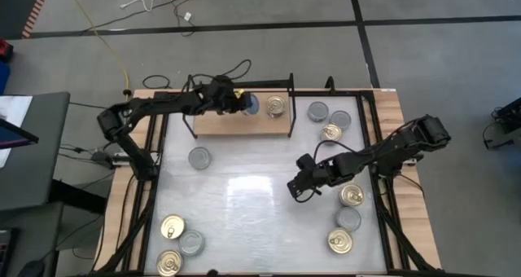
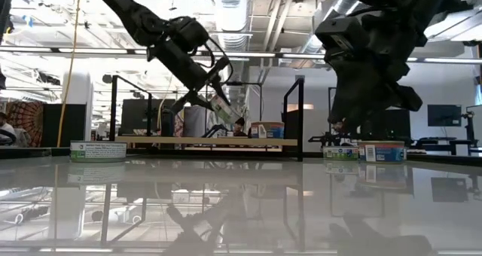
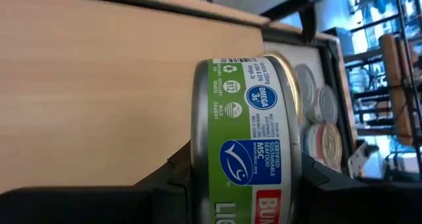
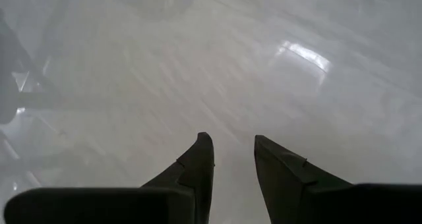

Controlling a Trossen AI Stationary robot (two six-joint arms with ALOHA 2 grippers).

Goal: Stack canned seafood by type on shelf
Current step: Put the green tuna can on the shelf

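Tin (image 3: 247, 145), green label: clamped in left gripper (image 3: 247, 184) above shelf (image 1: 220, 122), gold-topped tin (image 1: 276, 106) just beside. Right gripper (image 4: 232, 159): apart, empty. Risk: tilted release, rolling off board.

The right gripper (image 4: 232, 151), fingers (image 4: 200, 165) slightly parted and holding nothing, hangs over the glossy white tabletop (image 4: 217, 66).

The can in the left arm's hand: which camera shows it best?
The left wrist view: the held can fills it, green label readable, above the wooden shelf. The high view shows only its grey top by the left hand. The low view shows it small and tilted. The right wrist view misses it.
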